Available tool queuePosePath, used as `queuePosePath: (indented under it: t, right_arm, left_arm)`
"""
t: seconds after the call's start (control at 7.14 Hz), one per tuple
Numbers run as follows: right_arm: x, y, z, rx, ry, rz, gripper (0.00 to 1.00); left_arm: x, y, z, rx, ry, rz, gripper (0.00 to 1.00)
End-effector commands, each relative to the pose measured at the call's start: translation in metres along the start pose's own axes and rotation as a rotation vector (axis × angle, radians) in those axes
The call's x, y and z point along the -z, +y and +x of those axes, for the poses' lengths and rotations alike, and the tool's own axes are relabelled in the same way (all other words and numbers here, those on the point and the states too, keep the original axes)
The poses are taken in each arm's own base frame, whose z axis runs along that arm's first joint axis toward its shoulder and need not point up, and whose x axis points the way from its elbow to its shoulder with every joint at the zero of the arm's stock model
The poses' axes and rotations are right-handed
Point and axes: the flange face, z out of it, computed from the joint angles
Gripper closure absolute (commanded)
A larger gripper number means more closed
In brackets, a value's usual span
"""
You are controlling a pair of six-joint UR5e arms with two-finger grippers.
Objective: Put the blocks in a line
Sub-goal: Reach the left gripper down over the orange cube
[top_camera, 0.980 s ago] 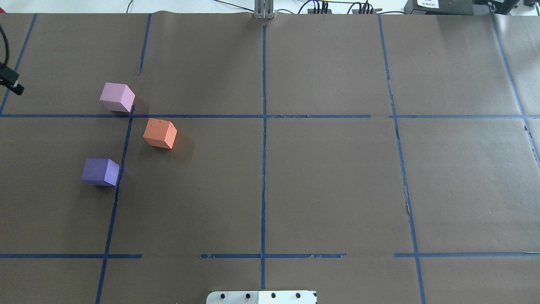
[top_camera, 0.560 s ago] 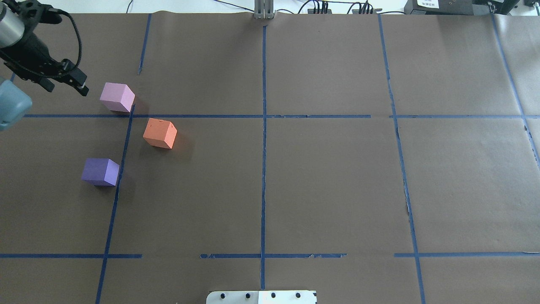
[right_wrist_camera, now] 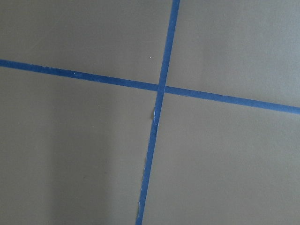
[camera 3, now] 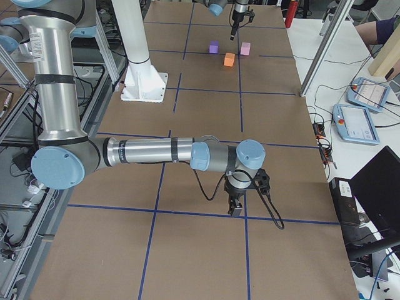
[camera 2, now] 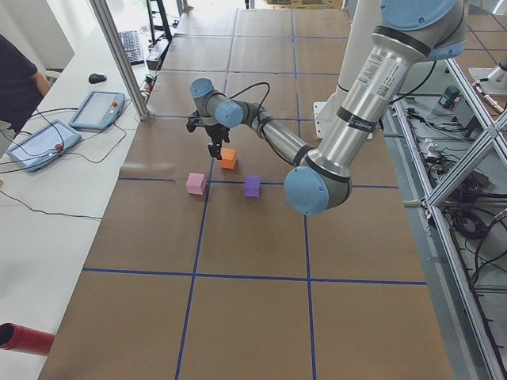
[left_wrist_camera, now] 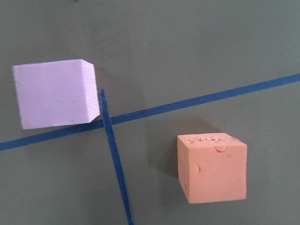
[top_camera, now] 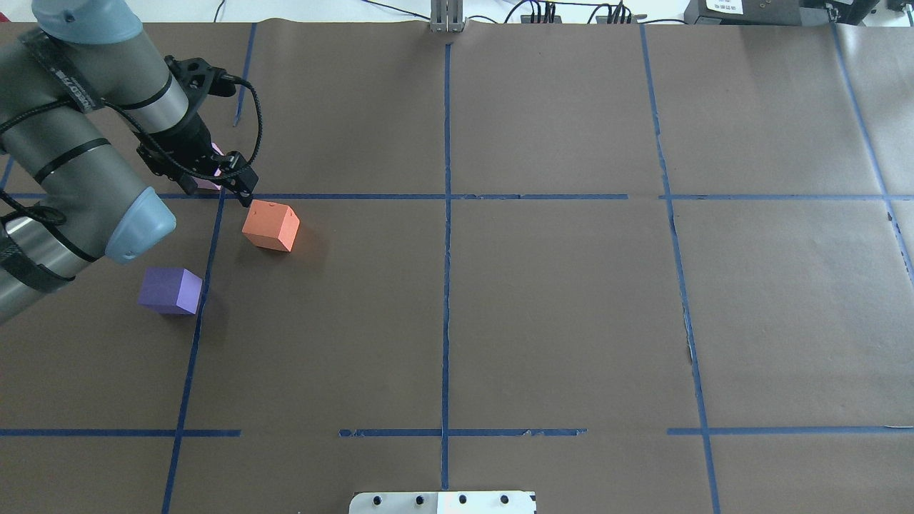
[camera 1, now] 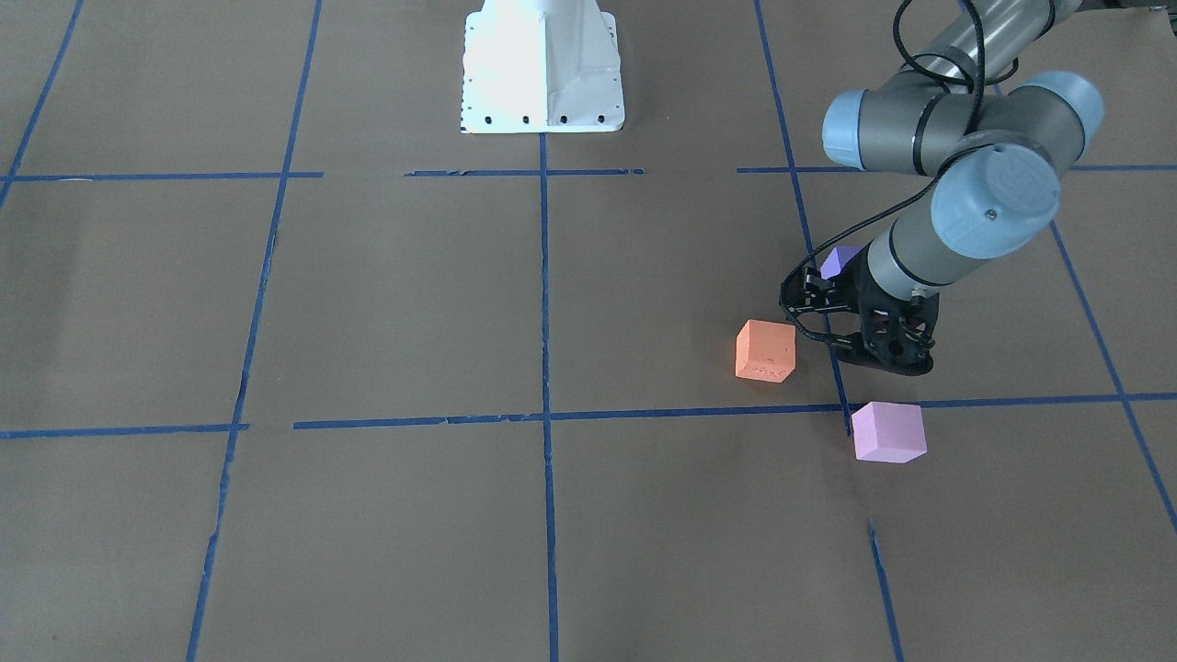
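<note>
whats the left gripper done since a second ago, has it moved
Yes. In the overhead view the left gripper has swung rightward from the frame's left edge to the blue tape crossing beside the orange block.

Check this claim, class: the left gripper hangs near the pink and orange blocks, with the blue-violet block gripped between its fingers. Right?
No. The blue-violet block lies on the table, clear of the left gripper; the overhead exterior view shows it. The gripper does hang near the pink block and orange block.

Brown table (top_camera: 557,321), gridded with blue tape (top_camera: 446,285), carries orange block (top_camera: 270,225), violet block (top_camera: 170,290) and pink block (camera 1: 887,431), apart.
</note>
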Motion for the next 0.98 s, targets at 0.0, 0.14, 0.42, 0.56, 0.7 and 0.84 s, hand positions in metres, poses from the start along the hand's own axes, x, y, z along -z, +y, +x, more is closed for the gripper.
queuePosePath:
  t: [0.0, 0.14, 0.42, 0.56, 0.7, 0.84]
  right_arm:
    - [0.0, 0.0, 0.0, 0.0, 0.0, 0.0, 0.0]
    - [0.0, 0.0, 0.0, 0.0, 0.0, 0.0, 0.0]
    - [0.0, 0.0, 0.0, 0.0, 0.0, 0.0, 0.0]
    - [0.0, 0.0, 0.0, 0.0, 0.0, 0.0, 0.0]
    - [0.0, 0.0, 0.0, 0.0, 0.0, 0.0, 0.0]
    - [0.0, 0.0, 0.0, 0.0, 0.0, 0.0, 0.0]
  left_arm:
    - [-0.017, -0.009, 0.019, -0.01, -0.005, -0.017, 0.0]
    - [-0.023, -0.01, 0.025, 0.038, -0.001, -0.021, 0.0]
    - [-0.043, -0.01, 0.028, 0.046, 0.009, -0.04, 0.0]
    - [-0.053, -0.008, 0.032, 0.03, 0.017, -0.045, 0.0]
    - [-0.055, -0.008, 0.03, 0.033, 0.014, -0.047, 0.0]
    - [-0.057, -0.009, 0.029, 0.034, 0.015, -0.048, 0.0]
